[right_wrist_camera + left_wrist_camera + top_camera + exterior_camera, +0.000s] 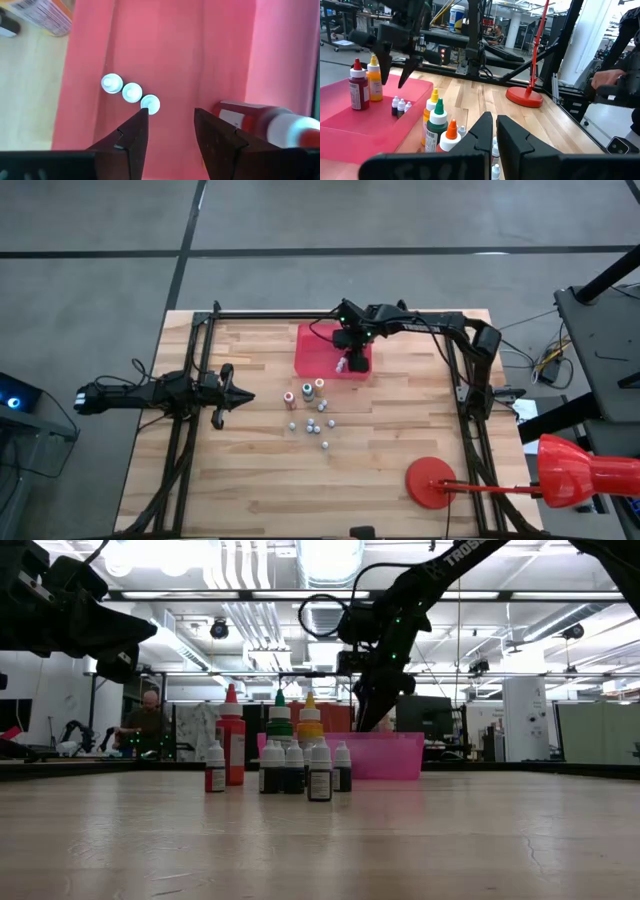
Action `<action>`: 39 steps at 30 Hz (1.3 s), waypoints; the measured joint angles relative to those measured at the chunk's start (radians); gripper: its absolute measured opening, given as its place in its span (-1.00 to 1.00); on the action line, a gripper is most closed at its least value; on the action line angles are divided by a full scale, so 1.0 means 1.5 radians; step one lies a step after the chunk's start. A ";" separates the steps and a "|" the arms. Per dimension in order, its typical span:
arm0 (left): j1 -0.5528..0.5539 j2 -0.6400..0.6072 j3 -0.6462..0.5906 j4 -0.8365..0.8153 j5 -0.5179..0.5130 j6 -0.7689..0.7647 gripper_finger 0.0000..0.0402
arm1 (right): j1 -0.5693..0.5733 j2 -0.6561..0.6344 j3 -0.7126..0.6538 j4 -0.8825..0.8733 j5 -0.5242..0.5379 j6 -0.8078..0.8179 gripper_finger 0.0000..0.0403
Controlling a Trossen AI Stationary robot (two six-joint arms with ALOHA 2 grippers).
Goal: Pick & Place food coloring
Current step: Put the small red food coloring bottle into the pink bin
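Observation:
A flat red tray (318, 360) lies at the far middle of the table. In it stand a red bottle (358, 89), an orange bottle (374, 79) and three tiny white-capped food coloring bottles (132, 92) in a row. My right gripper (170, 125) hovers open above the tray floor, pointing steeply down, with the nearest tiny cap (150, 103) just off one fingertip. More food coloring bottles (312, 408), some taller and several tiny, stand upright on the wood in front of the tray. My left gripper (240, 396) waits shut at the table's left, pointing level.
A red round-based stand (431, 481) sits near the table's front right. Dark frame rails (462, 380) run along both sides and the far edge. Bare wood lies toward the near edge. A person (149, 718) shows in the room behind.

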 joint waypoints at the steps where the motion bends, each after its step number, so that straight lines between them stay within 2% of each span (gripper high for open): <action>1: 0.000 0.000 0.000 0.000 0.000 0.000 -1.00 | 0.000 -0.007 0.000 -0.002 0.000 0.000 -0.26; 18: 0.000 0.000 0.000 0.000 0.000 0.000 -1.00 | 0.083 -0.086 0.000 -0.043 -0.003 0.081 -0.22; 39: 0.000 0.000 0.000 0.000 0.000 0.000 -1.00 | 0.247 -0.097 0.000 -0.032 -0.009 0.106 -0.20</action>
